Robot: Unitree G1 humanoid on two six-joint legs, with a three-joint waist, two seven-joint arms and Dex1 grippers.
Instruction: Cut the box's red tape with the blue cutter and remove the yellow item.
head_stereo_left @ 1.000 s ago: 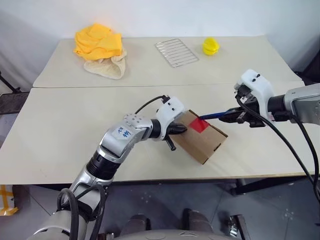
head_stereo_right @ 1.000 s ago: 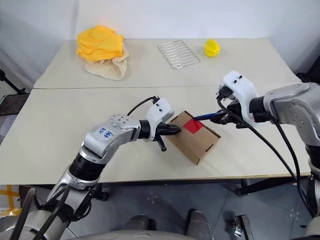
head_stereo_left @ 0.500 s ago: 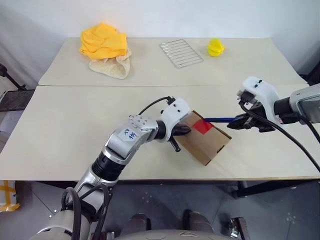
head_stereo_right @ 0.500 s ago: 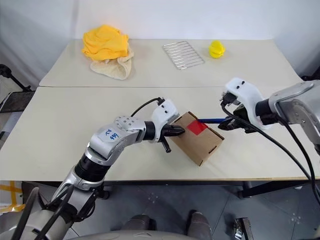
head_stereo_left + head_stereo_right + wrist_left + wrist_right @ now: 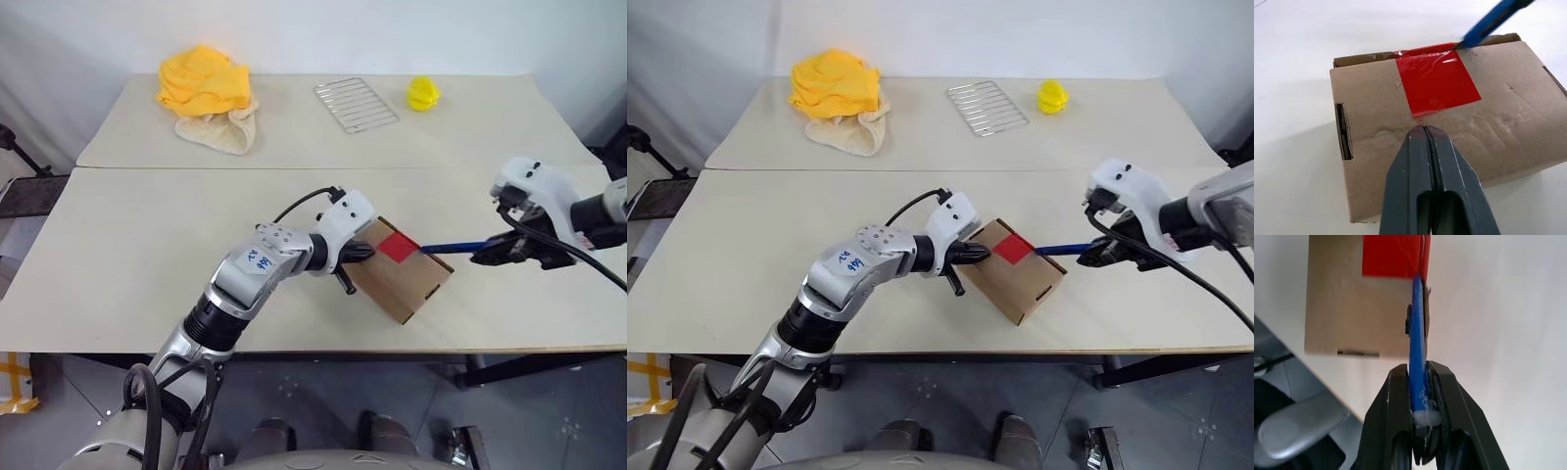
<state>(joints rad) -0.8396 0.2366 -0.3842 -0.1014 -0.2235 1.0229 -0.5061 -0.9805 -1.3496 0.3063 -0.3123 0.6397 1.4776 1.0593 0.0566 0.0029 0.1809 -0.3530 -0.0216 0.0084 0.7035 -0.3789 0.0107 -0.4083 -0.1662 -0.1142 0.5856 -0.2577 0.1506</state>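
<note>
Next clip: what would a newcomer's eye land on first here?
The red tape on the cardboard box at the near table's middle, with the tip of the blue cutter at the tape's edge. The right hand is shut on the cutter; the left hand, shut, presses against the box. A yellow cloth heap brightens the far table's left end.

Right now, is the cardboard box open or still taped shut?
Shut. The box has its flap down with the red tape across the seam, and the blue cutter has its tip at the tape's edge.
</note>
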